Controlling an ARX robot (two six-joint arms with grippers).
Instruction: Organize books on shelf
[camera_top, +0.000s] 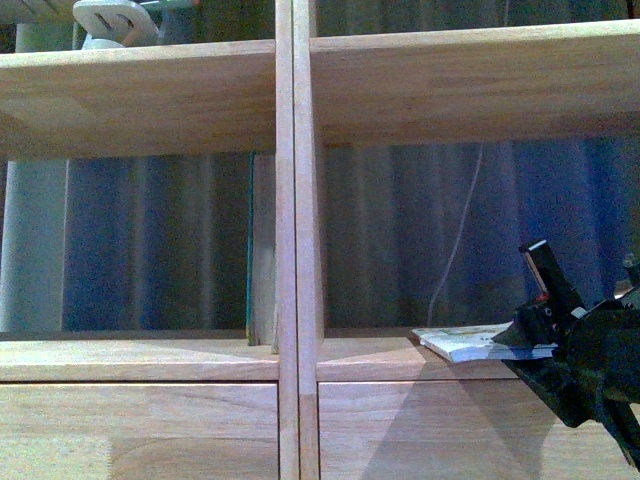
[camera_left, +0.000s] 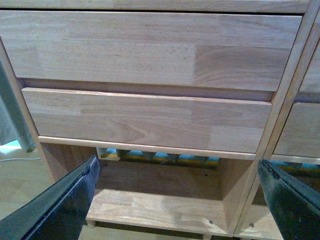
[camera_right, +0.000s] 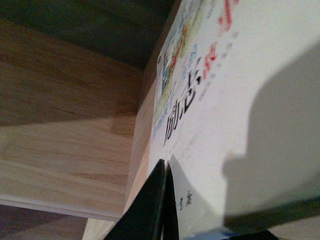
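Front view: the right end effector (camera_top: 520, 345) is clamped on the white book (camera_top: 462, 343), flat at the shelf (camera_top: 380, 362) edge; left wrist view: the left end effector (camera_left: 177, 162) is spread apart before 2 drawers (camera_left: 150, 120).

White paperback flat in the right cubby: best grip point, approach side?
Near edge of the thin white paperback, from the front, jaws above and below its covers. It lies about flat on the light wooden shelf, so likely only that edge is free. The black right gripper is shut there.
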